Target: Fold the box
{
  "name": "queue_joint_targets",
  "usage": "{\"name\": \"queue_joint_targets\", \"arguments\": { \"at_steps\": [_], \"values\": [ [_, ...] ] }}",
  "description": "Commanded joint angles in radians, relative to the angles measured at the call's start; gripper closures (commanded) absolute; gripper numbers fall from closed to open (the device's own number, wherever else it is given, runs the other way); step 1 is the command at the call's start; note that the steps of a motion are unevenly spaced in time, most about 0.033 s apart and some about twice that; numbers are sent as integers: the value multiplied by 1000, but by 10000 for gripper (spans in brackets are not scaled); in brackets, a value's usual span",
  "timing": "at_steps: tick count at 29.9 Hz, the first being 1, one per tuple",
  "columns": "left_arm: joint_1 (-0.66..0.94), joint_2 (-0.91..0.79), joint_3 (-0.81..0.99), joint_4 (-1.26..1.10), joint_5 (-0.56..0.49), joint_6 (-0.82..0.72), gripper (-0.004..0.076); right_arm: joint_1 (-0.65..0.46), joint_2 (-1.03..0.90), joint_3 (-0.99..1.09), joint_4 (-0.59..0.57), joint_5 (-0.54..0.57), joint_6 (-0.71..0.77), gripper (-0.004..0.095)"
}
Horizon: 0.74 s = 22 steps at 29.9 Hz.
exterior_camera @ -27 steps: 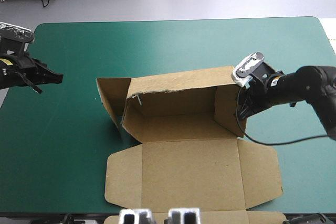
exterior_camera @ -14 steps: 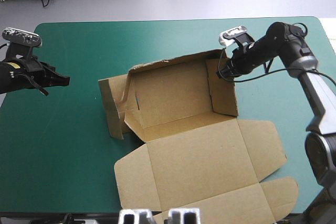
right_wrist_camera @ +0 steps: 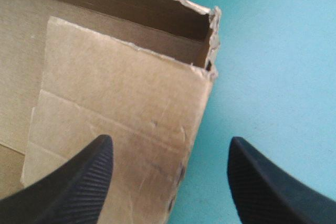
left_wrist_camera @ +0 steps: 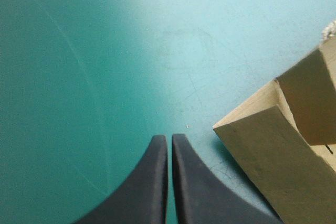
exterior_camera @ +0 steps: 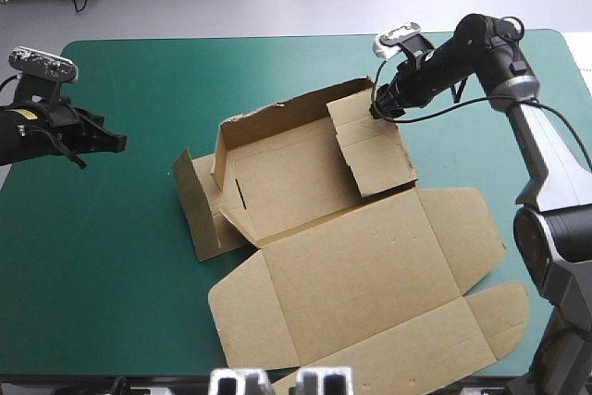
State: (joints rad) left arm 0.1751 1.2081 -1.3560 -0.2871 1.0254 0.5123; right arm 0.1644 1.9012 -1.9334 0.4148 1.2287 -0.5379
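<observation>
Right arm [exterior_camera: 548, 159], right of frame: pale grey links, dark joints, black wrist. Left arm [exterior_camera: 32, 131] is black with a small yellow label. Right tool [right_wrist_camera: 170, 141] has finely ribbed black fins; left tool [left_wrist_camera: 169, 138] looks smooth.

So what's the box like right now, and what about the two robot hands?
box: half folded, open; back wall up, right side flap tipped inward, lid lying flat.
left hand: shut, holding nothing, off to the box's left.
right hand: open, at the box's far right corner, gripping nothing.
</observation>
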Motion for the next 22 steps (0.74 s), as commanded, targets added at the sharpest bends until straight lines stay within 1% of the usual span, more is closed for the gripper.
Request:
{"name": "queue_joint_targets", "arguments": {
  "at_steps": [1, 5, 8, 11, 14, 16, 20, 22],
  "values": [
    [2, -18, -23, -12, -57, -6, 710, 3, -105, -35, -11, 27, 47, 220],
    [8, -18, -23, 17, -57, -45, 713, 3, -140, 28, -20, 27, 51, 229],
    [8, -18, -23, 75, -38, -93, 715, 3, -138, 98, -26, 27, 56, 229],
    [8, -18, -23, 80, -3, -110, 715, 15, -110, 149, -35, 27, 56, 229],
    [8, -18, -23, 61, 17, -111, 715, 43, -63, 144, -55, 27, 56, 229],
    [8, -18, -23, 50, 39, -111, 715, 69, -29, 124, -87, 26, 64, 229],
    [8, -18, -23, 47, 68, -109, 715, 135, 40, 60, -192, 26, 110, 231],
    [8, -18, -23, 43, 82, -106, 715, 158, 67, 25, -227, 26, 129, 251]
  ]
}}
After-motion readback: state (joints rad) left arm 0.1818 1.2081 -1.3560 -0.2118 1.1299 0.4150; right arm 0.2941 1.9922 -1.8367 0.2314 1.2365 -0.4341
